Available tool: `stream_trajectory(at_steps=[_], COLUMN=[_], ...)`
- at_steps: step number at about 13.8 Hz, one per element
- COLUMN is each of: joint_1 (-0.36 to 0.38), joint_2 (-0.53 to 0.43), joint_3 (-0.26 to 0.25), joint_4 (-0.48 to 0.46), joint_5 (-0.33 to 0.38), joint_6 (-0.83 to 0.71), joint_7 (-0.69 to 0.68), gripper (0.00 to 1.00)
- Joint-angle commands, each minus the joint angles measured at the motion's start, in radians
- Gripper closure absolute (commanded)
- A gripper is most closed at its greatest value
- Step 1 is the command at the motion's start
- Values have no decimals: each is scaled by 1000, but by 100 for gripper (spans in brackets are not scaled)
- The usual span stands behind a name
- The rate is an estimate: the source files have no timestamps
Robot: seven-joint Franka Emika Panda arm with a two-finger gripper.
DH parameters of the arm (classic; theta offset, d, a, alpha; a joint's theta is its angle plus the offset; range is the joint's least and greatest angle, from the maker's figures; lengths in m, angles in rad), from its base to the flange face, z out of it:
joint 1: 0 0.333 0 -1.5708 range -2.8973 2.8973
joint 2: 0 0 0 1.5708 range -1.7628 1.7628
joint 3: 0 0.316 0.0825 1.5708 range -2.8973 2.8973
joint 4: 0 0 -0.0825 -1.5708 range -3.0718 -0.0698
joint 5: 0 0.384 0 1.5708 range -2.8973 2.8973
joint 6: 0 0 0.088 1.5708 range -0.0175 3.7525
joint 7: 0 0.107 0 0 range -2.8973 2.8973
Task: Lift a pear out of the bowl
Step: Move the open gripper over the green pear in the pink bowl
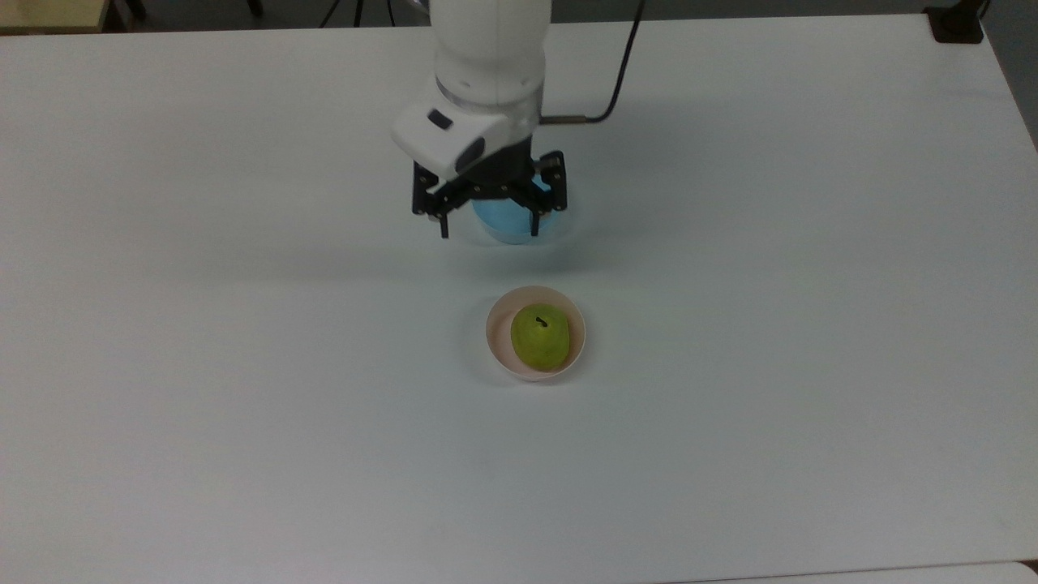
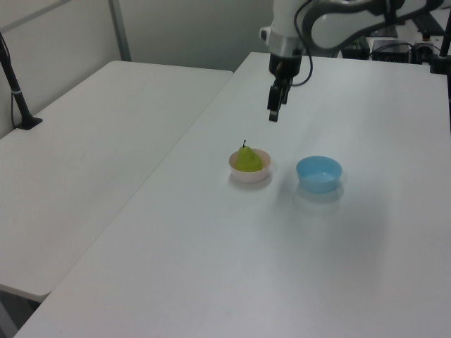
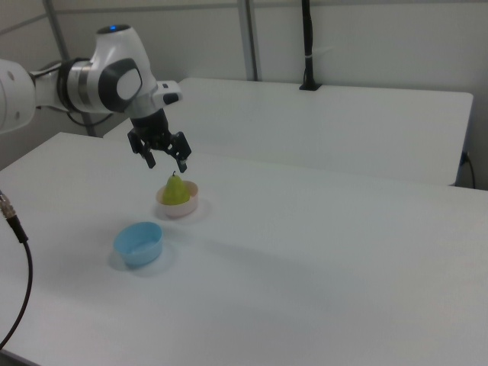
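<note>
pincer [image 1: 486, 229]: hangs in the air above the tabletop [image 1: 243, 365], fingers spread wide with nothing between them; in the top view it sits up-frame of the pink bowl and partly covers the blue bowl.
pear [image 1: 540, 337]: sits upright inside the pink bowl [image 1: 496, 320], stem up, filling most of the bowl; in the left view the stem pokes above the bowl's rim.
blue bowl [image 1: 507, 229]: stands on the tabletop up-frame of the pink bowl in the top view, apart from it, with nothing inside in the left view.
step in hand: as i judge it, the approach; the pincer is not yet over the pink bowl.
how to do it well: bring the pincer straight above the pink bowl, centre it on the stem, then lower with the fingers wide enough to pass either side of the fruit and inside the rim.
care: the fruit looks smooth and rounded, so closing below its widest part should stop it from squeezing out; a finger landing on the pink bowl's rim could tip the light bowl.
</note>
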State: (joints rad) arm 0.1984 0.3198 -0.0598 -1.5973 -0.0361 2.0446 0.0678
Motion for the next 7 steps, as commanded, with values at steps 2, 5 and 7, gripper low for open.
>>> stream_trajectory(at_steps=[2, 5, 7], joint_1=[23, 26, 47], joint_2=[102, 146, 180], joint_3=[-9, -9, -9], joint_4=[19, 19, 19], joint_5=[7, 7, 4], joint_6=[136, 209, 247], joint_7=[4, 4, 4], gripper=[0, 0, 0])
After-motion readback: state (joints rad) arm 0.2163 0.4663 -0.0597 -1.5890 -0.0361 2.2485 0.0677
